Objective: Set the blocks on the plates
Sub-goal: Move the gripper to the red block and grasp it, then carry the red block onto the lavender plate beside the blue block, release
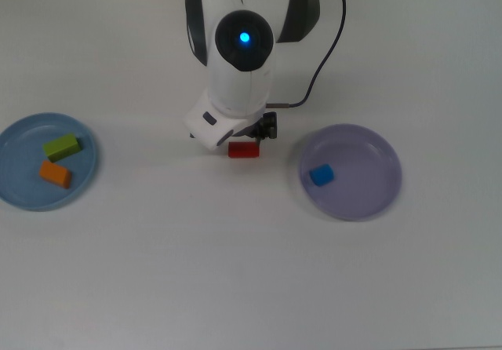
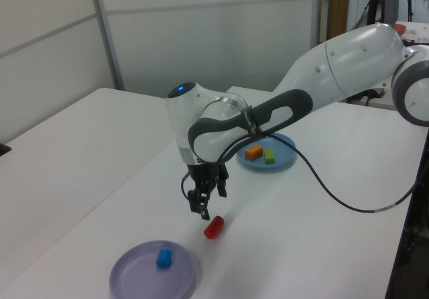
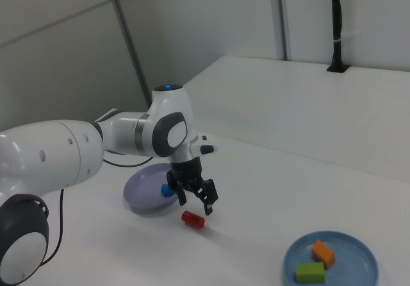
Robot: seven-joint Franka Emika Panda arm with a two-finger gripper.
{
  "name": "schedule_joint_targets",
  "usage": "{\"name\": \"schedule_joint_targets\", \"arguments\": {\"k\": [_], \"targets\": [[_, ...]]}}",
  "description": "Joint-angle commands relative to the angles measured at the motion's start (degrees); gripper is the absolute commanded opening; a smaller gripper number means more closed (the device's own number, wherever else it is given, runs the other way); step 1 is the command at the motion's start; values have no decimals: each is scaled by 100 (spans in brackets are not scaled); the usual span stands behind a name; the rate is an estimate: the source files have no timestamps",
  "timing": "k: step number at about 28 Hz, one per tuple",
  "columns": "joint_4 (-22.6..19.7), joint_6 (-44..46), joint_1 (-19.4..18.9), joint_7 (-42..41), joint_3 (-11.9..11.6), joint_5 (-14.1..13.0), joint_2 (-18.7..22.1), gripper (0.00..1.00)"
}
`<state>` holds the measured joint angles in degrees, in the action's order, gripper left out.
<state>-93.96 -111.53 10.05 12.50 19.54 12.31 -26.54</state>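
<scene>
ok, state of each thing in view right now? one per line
gripper: open, empty, raised above the red block
red block: lying on the table between the plates, on neither
blue cube: on the lavender plate
green block: on the light blue plate
orange block: on the light blue plate, beside the green one
lavender plate: holds one block
light blue plate: holds two blocks

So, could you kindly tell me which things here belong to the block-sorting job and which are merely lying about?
Part of the job:
- red block, on the table between the plates
- green block and orange block, on the blue plate
- blue block, on the purple plate
- tool, open above the red block

Lying about:
- black pole
</scene>
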Motion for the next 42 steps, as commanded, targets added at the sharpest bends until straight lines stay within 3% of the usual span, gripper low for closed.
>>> {"name": "schedule_joint_targets", "arguments": {"k": [1, 9, 12, 13, 14, 20, 23, 24, 26, 34, 37, 42], "targets": [[-254, -238, -187, 173, -47, 236, -79, 100], [-368, -519, -205, 165, -47, 254, -123, 98], [-377, -537, -240, 129, -47, 298, -176, 81], [-386, -537, -240, 129, -47, 394, -202, 65], [-395, -537, -240, 129, -47, 429, -211, 59], [-623, -528, -302, 129, -38, 517, -167, 56], [-632, -528, -320, 129, -29, 544, -176, 39], [-632, -519, -311, 138, -29, 544, -168, 26], [-623, -510, -311, 138, -29, 544, -150, 16], [-342, -449, -249, 147, -11, 412, 122, 15], [-237, -449, -302, 138, 15, 158, 316, 15], [27, -528, -320, 200, 331, -18, 307, 16]]}}
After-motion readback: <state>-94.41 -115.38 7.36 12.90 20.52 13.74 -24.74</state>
